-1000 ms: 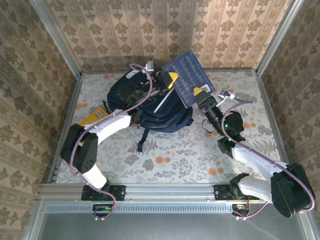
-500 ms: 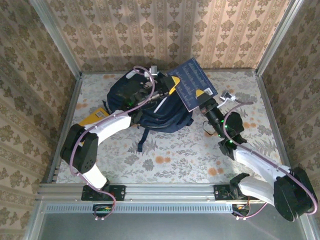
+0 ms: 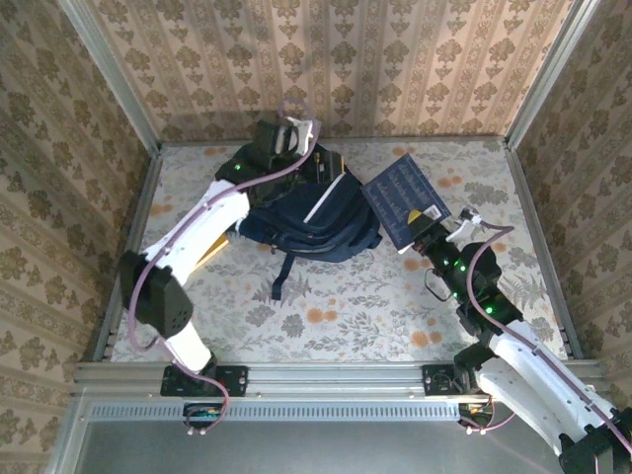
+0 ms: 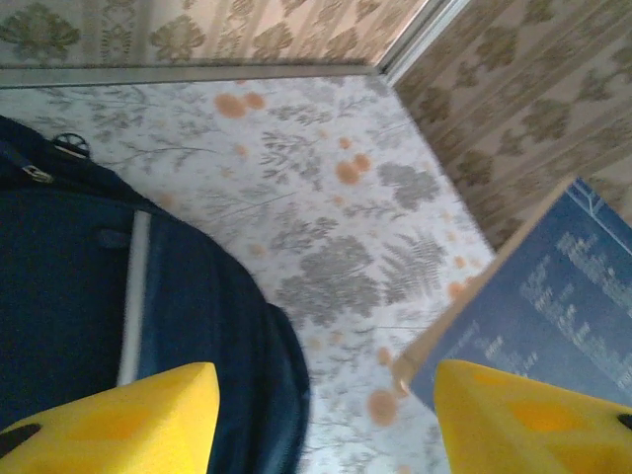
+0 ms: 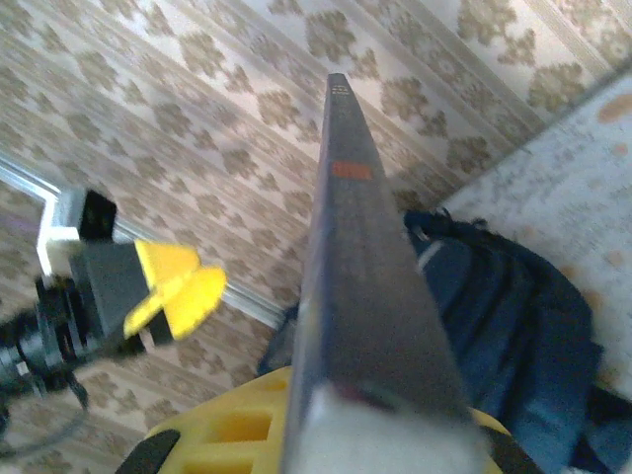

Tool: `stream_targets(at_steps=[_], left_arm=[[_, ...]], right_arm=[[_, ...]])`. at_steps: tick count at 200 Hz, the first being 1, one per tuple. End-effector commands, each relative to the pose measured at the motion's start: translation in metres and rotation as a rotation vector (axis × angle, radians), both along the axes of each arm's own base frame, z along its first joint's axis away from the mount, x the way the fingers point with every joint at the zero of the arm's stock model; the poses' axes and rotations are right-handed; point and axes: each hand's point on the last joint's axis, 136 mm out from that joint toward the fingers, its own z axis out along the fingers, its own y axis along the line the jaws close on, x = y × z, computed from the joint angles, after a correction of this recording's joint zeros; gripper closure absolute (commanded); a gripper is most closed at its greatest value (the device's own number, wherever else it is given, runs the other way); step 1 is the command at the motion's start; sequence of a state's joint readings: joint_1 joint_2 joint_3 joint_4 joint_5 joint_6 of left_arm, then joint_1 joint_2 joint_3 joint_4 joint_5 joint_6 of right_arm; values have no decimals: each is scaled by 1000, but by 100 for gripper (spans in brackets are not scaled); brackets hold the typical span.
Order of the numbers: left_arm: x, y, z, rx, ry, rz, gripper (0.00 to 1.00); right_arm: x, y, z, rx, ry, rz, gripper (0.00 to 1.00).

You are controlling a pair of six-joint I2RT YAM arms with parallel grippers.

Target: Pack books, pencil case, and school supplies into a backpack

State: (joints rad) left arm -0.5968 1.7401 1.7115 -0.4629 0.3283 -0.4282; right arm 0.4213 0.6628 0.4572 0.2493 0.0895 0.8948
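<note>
While the blue book (image 3: 400, 196) stands tilted off the table, I see it pinched by its near corner in the right gripper (image 3: 427, 222). On the right wrist camera the book runs edge-on up the middle, with the yellow fingers (image 5: 237, 420) closed on its lower end. It sits just to the right of the backpack (image 3: 296, 212), and my left wrist camera shows a strip of bare table between the two.

The backpack lies flat toward the far side of the table (image 3: 326, 296), its white stripe facing up and dark straps trailing toward me. My left gripper (image 3: 291, 136) hangs above the pack's far end. Its yellow fingers (image 4: 109, 415) are spread well apart with nothing between them, only the backpack and table below.

A sliver of the yellow book (image 3: 209, 253) peeks out under the left arm, left of the backpack. Patterned wallpaper panels close in the table on three sides.
</note>
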Motion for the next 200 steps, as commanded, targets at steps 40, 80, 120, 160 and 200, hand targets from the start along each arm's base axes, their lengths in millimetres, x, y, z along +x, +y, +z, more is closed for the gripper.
stream_targets(at_steps=[40,80,120,160,200], left_arm=[[27,21,-131,299,333,-94,41],[28,1,-142,184,377,-148,44],[26,-10,-144,122,398,-172,49],[21,-20,-149,107,412,-201,56],[18,-25,-166,135,429,-208,59]], right_arm=[[-14,5,-5,-151,15,76,100],[-20,2,-17,-149,39,94,100],[-18,0,-30,-105,72,101,100],[-10,-2,-42,-40,109,108,100],[-5,1,-46,-20,130,121,100]])
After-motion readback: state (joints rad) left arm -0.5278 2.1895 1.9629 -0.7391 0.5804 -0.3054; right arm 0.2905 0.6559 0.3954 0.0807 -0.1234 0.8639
